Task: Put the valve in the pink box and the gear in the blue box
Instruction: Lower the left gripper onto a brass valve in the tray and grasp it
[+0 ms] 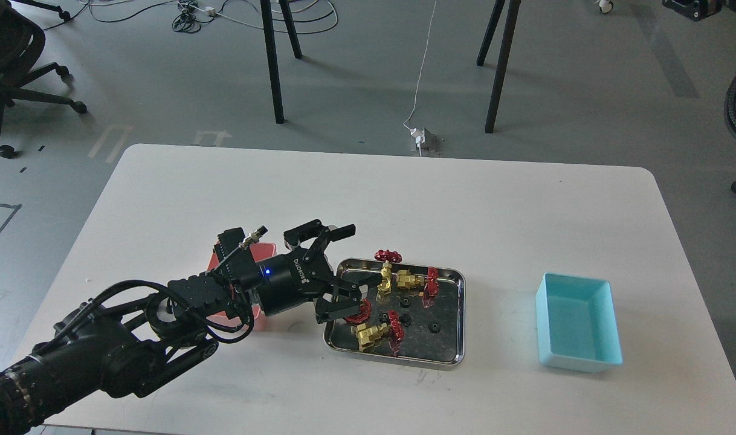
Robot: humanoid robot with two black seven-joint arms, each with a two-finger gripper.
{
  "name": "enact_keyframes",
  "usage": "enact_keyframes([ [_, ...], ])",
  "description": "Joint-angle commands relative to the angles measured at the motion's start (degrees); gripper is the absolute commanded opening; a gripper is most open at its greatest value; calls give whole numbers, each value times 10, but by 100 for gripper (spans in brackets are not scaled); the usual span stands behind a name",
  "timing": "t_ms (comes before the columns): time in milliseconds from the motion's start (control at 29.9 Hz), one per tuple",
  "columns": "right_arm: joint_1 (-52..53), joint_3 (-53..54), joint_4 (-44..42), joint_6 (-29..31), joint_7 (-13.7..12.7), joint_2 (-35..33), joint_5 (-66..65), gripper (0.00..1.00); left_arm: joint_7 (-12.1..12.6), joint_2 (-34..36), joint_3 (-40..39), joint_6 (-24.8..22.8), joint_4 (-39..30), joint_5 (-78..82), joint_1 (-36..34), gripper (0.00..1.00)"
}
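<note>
— What did the valve (373,334) look like?
— Yellow brass, with a red wheel. It lay in the shiny tray (446,356), in the lower middle of the frame.
— And the left gripper (351,261)?
— Its fingers were wide apart, over the tray's left edge.

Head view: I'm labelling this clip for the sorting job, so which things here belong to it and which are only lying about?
Part of the job:
- valves in the steel tray
- gears, also in the tray
- pink box, mostly hidden by the arm
- blue box
- left gripper, open at the tray's left end

Lying about:
- office chair
- floor cables
- stand legs
</note>
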Motion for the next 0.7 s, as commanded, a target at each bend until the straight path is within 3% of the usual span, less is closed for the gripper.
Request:
enact_keyframes([
  [0,9,0,0,-1,0,1,0,99,0,-39,28,0,55,0,-1,100],
  [669,38,-4,-5,-11,-1,2,0,99,0,-122,44,0,211,0,1,99],
])
